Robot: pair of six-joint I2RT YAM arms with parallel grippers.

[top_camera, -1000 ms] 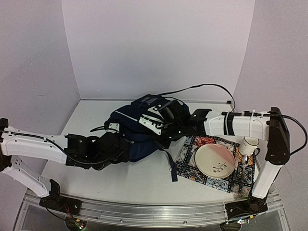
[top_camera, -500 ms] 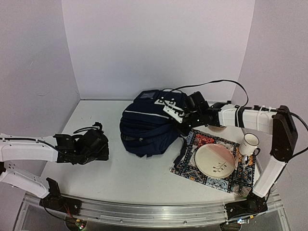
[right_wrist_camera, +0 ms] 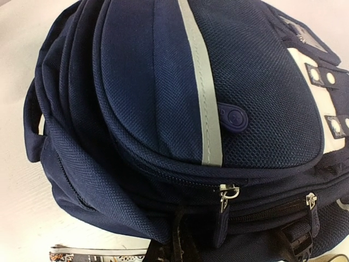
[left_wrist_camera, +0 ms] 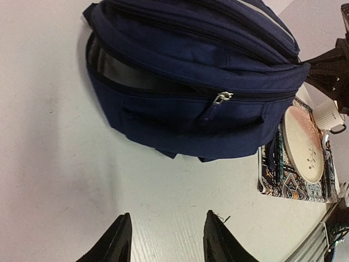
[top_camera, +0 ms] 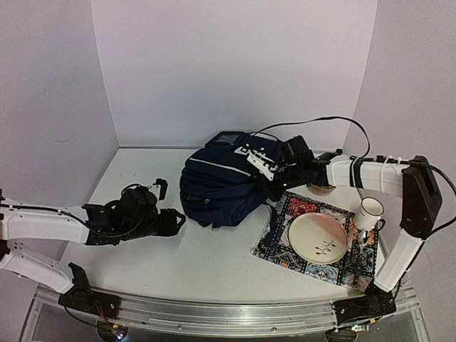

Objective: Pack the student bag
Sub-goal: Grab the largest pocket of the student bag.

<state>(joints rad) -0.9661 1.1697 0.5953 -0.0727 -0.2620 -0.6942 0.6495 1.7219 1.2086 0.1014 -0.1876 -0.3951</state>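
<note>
The student bag point(top_camera: 221, 184), dark navy with white stripes and buckle patches, lies bulging at the table's middle back. In the left wrist view it point(left_wrist_camera: 191, 82) fills the top, with a silver zip pull point(left_wrist_camera: 221, 98) and a partly open pocket showing a grey lining point(left_wrist_camera: 125, 71). My left gripper point(top_camera: 174, 221) is open and empty on the table just left of the bag, its fingertips point(left_wrist_camera: 124, 218) apart over bare table. My right gripper point(top_camera: 274, 187) grips the bag's right side. The right wrist view shows mostly bag fabric point(right_wrist_camera: 163, 109), zip pulls point(right_wrist_camera: 228, 194) and a dark strap point(right_wrist_camera: 180, 240); its fingers are hidden.
A patterned mat point(top_camera: 278, 246) lies at the right front with a cream plate point(top_camera: 318, 237) on it and a white mug point(top_camera: 368, 212) at its far right corner. The plate also shows in the left wrist view point(left_wrist_camera: 302, 144). A black cable loops behind the right arm.
A second ago the left gripper was at the bag's left side; it let go, drew back left, then came toward the bag again. The bag shifted right and back with the right gripper.
</note>
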